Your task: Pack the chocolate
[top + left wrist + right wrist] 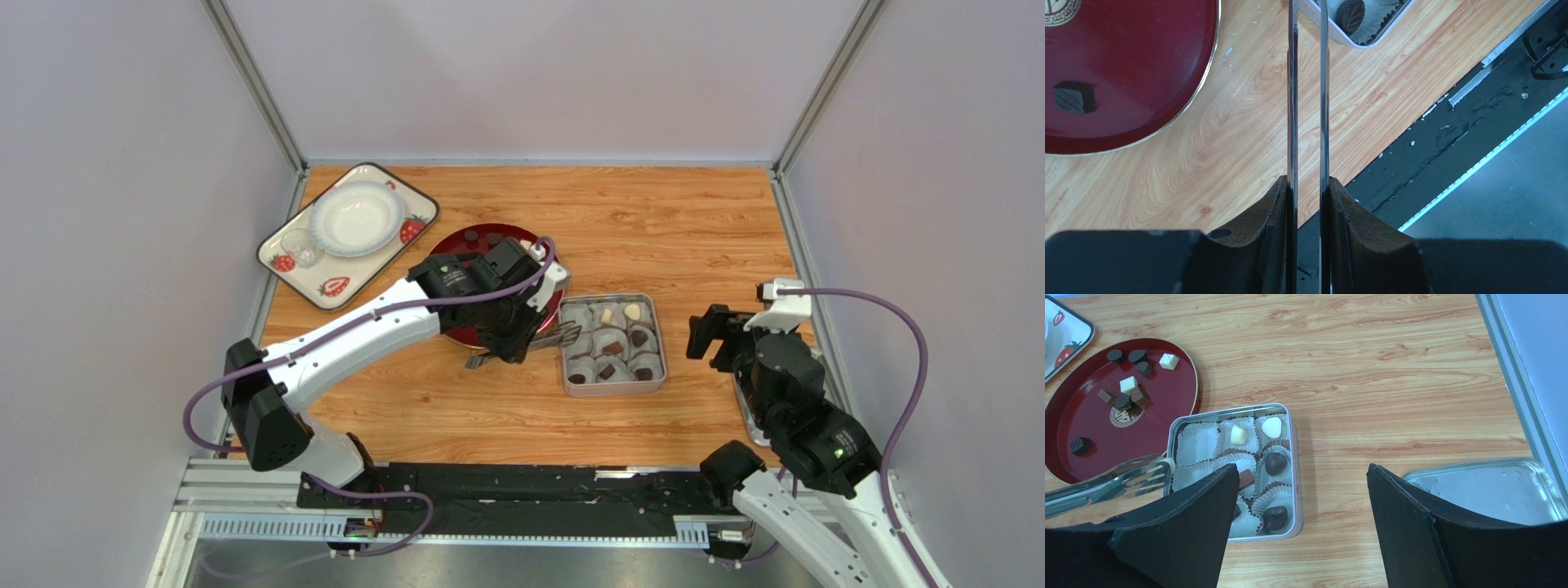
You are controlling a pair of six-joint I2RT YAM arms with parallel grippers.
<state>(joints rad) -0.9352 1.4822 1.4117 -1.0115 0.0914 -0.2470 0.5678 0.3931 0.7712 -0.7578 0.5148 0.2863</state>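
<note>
A tray (307, 279) sits at the far left with a bowl (356, 218) and a glass (301, 245) on it. Next comes a red plate (1168, 404). Part of the chocolate (1128, 386) lies on it: dark rounds and cubes, two white cubes, and one dark cube apart near its front rim. The left gripper (1308, 184) hangs over the plate's near edge, its fingers clamped on tongs (1292, 92). The tong blades stand a little apart, and their tips reach the left wall of the tin (1293, 478). More chocolate sits in the tin's paper cups, two pale pieces at the back and dark ones nearer. The right gripper (1303, 471) hovers right of the tin with its fingers spread wide and nothing between them. A lid (1487, 490) lies at the far right.
</note>
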